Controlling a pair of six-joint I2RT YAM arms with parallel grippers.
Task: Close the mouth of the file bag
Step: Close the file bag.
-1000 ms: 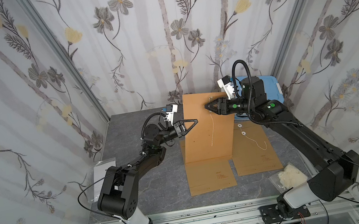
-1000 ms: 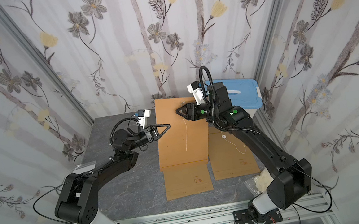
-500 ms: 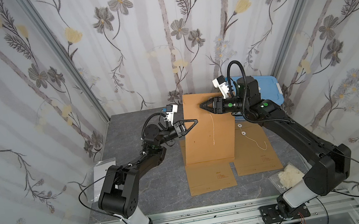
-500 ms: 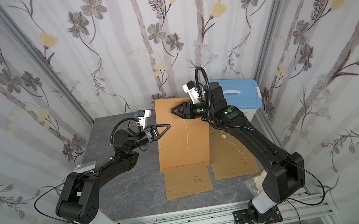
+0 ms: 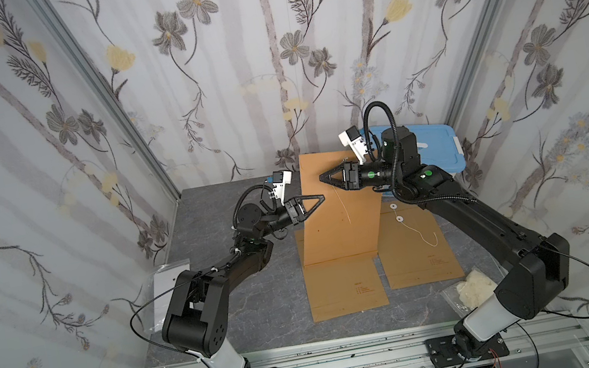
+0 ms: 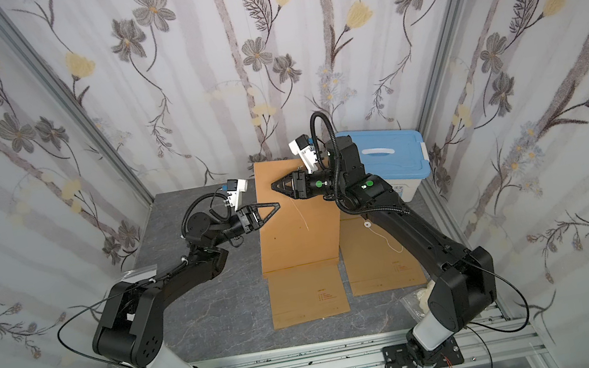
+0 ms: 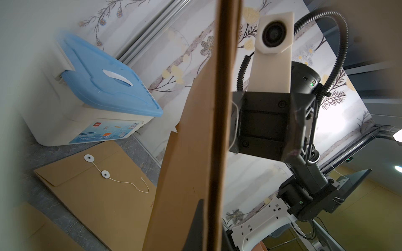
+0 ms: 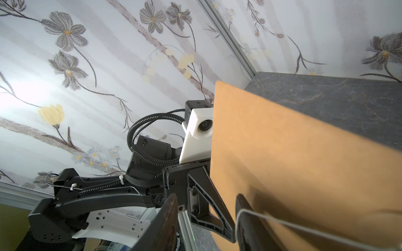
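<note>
Standing raised near the middle of the table (image 5: 208, 216), the file bag (image 5: 337, 226) is held wholly off the surface, with another file bag lying flat beneath it in both top views. Left gripper (image 5: 322, 197) is clenched on the left edge of the raised bag; in the left wrist view that edge (image 7: 219, 130) runs straight between its fingers (image 7: 199, 221). Right gripper (image 5: 321, 178) sits at the upper part of the raised bag, just beside the left gripper's tip. Its fingers (image 8: 248, 221) stand apart in the right wrist view, with the bag's white string (image 8: 304, 223) lying across one of them. The string hangs down the bag's face in a top view (image 5: 342, 205). A third file bag (image 5: 414, 245) lies flat just to the right. A blue-lidded box (image 5: 437, 143) stands at the far right corner, and a clear plastic pouch (image 5: 471, 289) lies at the near right.
</note>
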